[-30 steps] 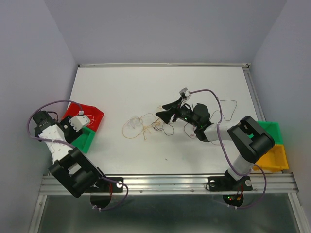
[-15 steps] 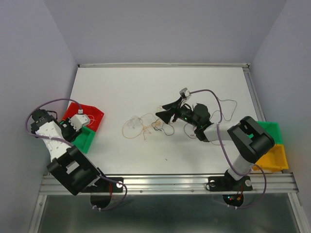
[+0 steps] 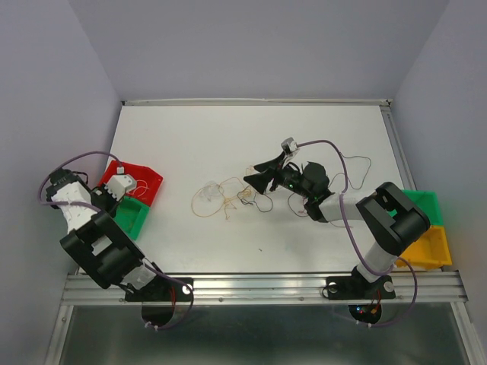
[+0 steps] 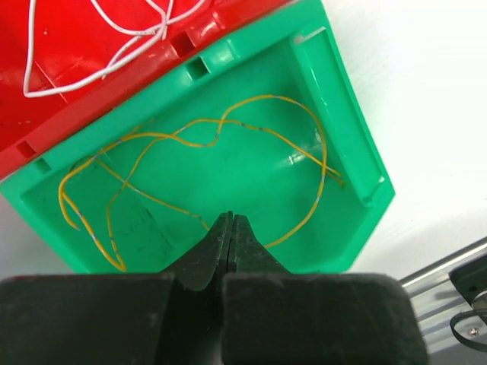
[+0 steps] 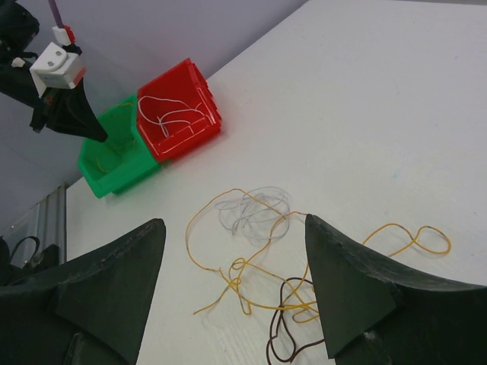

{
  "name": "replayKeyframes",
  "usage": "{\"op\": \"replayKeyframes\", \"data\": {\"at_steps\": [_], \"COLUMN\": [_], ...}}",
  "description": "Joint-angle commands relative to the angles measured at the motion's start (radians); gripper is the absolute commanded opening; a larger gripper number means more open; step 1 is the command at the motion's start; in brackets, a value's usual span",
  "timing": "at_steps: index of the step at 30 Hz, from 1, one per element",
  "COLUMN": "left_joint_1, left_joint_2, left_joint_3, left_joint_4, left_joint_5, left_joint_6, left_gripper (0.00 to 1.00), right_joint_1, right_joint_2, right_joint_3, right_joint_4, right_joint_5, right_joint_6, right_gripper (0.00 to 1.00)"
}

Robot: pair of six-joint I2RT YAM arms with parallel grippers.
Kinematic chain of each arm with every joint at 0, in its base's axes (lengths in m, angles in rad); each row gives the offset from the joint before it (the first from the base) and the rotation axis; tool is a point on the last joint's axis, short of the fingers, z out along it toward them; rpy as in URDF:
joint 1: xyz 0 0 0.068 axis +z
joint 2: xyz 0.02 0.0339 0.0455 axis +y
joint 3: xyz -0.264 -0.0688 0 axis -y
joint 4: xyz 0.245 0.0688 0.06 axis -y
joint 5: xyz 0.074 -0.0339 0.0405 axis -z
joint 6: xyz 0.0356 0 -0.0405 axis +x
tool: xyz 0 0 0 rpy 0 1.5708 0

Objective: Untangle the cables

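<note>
The left tool is seen fully closed with nothing gripped, held over a green bin in which one yellow cable is coiled. The right tool is held wide open and empty above the tangled cables, which are spread on the white surface, well apart from that bin.

cables: table centre | wire: in bin, left edge

Left arm, right arm: black joints, white links. Purple cord behind right gripper; fingers matte black, pointed.
</note>
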Motion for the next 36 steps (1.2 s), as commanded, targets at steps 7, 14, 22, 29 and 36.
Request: {"op": "replayKeyframes", "data": {"at_steps": [7, 14, 22, 29, 36], "left_joint_1": [-0.002, -0.066, -0.569, -0.856, -1.037], "left_joint_2": [-0.161, -0.345, -0.438, -0.218, -0.033], "left_joint_3": [0.055, 0.024, -0.077, -0.059, -0.056], "left_joint_4": [-0.007, 0.064, 0.452, 0.597, 0.685], "left_joint_5": [0.209, 0.388, 0.194, 0.038, -0.075], "left_joint_6": [-0.033, -0.109, -0.623, -0.743, -0.794], "left_gripper": [0.44, 0.90, 0.98, 0.94, 0.92], "right_joint_1": [0.011, 0.043, 0.069, 0.091, 0.091], "right_joint_2": [0.024, 0.052, 0.018, 0.009, -0.065], "right_joint_3": [0.060, 0.171, 0.200, 0.228, 0.157], "right_joint_4": [0.019, -0.222, -0.411, -0.502, -0.497], "right_joint_5": [-0.037, 0.010, 0.053, 0.192, 0.291], "right_joint_6": [0.007, -0.079, -0.177, -0.226, -0.215], "right_gripper": [0.79, 0.80, 0.82, 0.82, 0.83]}}
